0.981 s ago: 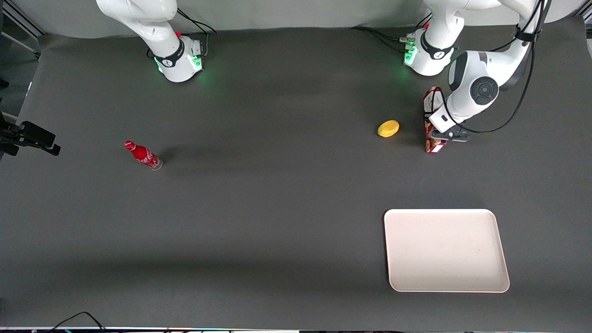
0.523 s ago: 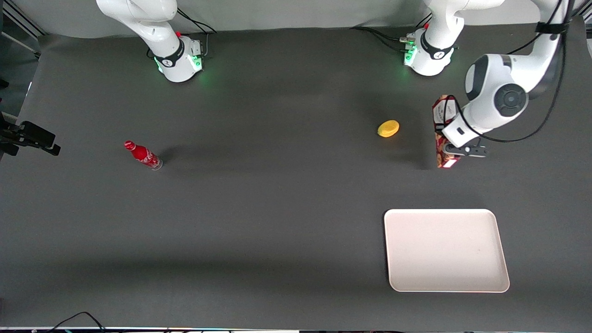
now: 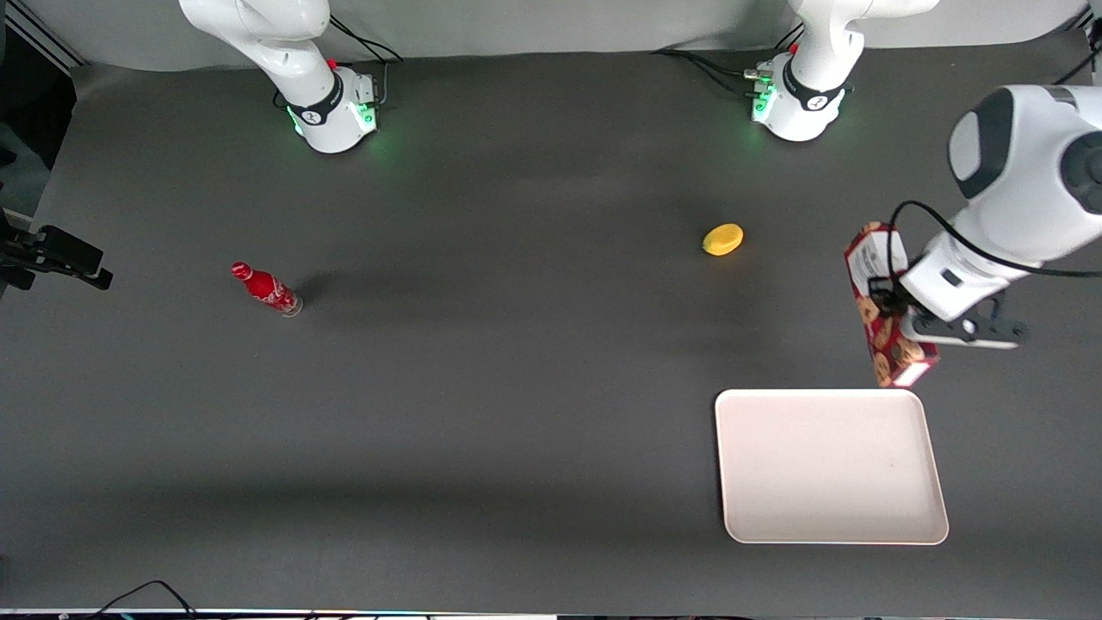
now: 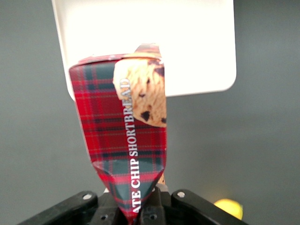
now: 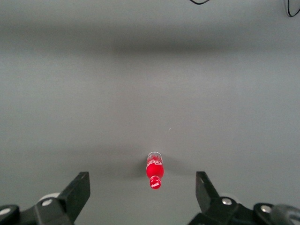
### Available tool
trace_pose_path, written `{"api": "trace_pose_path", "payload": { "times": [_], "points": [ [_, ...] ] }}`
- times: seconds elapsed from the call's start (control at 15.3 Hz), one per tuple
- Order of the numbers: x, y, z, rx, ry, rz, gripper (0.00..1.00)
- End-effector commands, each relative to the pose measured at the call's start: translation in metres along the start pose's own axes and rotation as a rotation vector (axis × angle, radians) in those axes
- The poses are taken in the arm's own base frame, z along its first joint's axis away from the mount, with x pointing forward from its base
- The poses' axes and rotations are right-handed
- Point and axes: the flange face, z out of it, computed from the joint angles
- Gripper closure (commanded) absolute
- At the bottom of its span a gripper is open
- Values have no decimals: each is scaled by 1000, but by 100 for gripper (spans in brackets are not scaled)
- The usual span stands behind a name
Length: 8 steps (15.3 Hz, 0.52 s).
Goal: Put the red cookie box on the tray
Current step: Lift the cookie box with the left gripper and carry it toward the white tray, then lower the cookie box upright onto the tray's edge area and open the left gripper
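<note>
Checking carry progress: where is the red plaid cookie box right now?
In the front view, the red plaid cookie box hangs clamped in the left arm's pincer, above the table near the cream rectangular tray's rim, not yet on it.

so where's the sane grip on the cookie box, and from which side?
Across its two broad plaid faces, partway along its length, coming from above. The red cookie box is long and narrow, so the thin dimension fits between the fingers. The gripper is shut on it that way now, carrying it in the air just short of the tray. The carton looks pinched inward at the grip, so probably clamp lightly.
</note>
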Motion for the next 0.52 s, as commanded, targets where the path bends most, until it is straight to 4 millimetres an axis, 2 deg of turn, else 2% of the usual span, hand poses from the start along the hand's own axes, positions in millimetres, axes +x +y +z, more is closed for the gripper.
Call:
{"api": "trace_pose_path", "payload": {
  "times": [0.0, 0.26, 0.46],
  "points": [
    [81, -40, 7, 15, 5, 28, 100],
    [134, -74, 69, 25, 5, 41, 100],
    [160, -85, 126, 6, -13, 4, 100]
  ]
}}
